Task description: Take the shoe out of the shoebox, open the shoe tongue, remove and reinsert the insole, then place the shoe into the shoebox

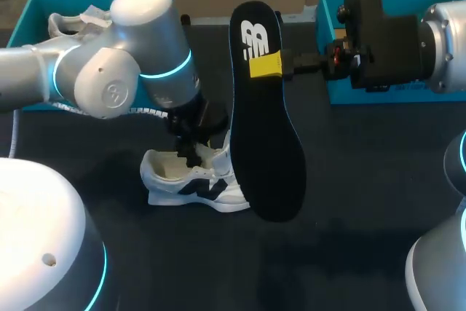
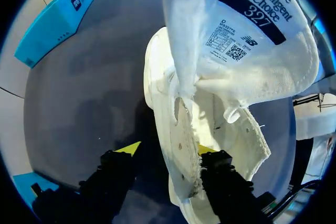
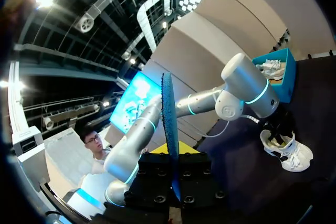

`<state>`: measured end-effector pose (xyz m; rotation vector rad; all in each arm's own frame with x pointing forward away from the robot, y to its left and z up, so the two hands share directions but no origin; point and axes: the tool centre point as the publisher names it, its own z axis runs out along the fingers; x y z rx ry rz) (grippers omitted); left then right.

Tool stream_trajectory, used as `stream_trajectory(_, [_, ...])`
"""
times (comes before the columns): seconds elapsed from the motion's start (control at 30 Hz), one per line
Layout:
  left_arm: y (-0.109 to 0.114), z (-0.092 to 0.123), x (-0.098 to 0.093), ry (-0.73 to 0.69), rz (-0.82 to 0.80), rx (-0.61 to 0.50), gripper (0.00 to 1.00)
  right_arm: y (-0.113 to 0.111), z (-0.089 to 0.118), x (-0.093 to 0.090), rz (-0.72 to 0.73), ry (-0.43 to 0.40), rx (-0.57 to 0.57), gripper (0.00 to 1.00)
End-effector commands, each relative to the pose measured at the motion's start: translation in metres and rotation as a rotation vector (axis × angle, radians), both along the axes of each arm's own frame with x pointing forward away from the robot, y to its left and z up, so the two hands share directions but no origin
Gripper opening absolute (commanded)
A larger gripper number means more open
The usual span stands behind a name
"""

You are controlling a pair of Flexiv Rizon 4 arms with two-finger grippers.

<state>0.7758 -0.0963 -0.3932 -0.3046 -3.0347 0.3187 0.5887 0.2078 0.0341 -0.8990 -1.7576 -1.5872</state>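
- Well, our shoe (image 1: pixel 191 182) (image 2: pixel 173 129) (image 3: pixel 289 153), a white one, stands on its sole near the middle of the dark counter (image 1: pixel 349 180), toe to the right and outside both boxes.
- Its tongue (image 2: pixel 252 35) is lifted, and its printed underside shows in the left wrist view.
- Our left hand (image 1: pixel 191 155) (image 2: pixel 168 149) reaches down into the shoe's mouth. It is spread wide, with the laced edge of the upper between its fingers. One finger (image 2: pixel 130 148) stands clear of the edge.
- A white cable (image 1: pixel 145 112) trails to the far left of the shoe.
- The black insole (image 1: pixel 266 107) (image 3: pixel 168 124) is out of the shoe and raised above the counter. Its near end is just right of the shoe.
- Our right hand (image 1: pixel 268 65) (image 3: pixel 170 150) pinches the insole from both faces, toward its far end.
- The far-left shoebox (image 1: pixel 36 1) (image 3: pixel 286 77) holds a second shoe (image 1: pixel 69 23).
- The far-right shoebox (image 1: pixel 328 20) sits behind our right arm.
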Motion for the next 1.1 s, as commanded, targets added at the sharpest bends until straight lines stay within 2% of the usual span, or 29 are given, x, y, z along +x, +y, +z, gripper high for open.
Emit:
stream_trajectory(0.03, [0.003,-0.002,-0.001,0.005,-0.005,-0.010,0.00,0.004,0.000,-0.004,-0.009,0.001,0.002,0.00])
stream_trajectory(0.2, [0.004,0.000,-0.003,0.024,-0.028,-0.031,0.00,0.004,0.000,-0.004,-0.009,0.001,0.002,0.00])
stream_trajectory(0.3, [0.003,0.004,-0.003,0.055,-0.099,-0.050,0.00,0.004,0.000,-0.004,-0.009,0.001,0.002,0.00])
stream_trajectory(0.63, [0.003,0.039,0.004,0.141,-0.400,-0.054,0.00,0.004,0.000,-0.004,-0.009,0.001,0.002,0.00])
stream_trajectory(0.73, [0.002,0.050,0.010,0.169,-0.506,-0.045,0.00,0.004,0.000,-0.004,-0.009,0.001,0.002,0.00])
stream_trajectory(0.87, [-0.004,0.063,0.011,0.215,-0.729,-0.052,0.00,0.004,0.000,-0.004,-0.009,0.001,0.002,0.00])
stream_trajectory(1.0, [-0.017,0.068,0.015,0.189,-0.889,-0.005,0.00,0.004,0.000,-0.004,-0.009,0.001,0.002,0.00])
stream_trajectory(1.1, [-0.025,0.072,0.016,0.180,-1.007,-0.015,0.00,0.004,0.000,-0.004,-0.009,0.001,0.002,0.00])
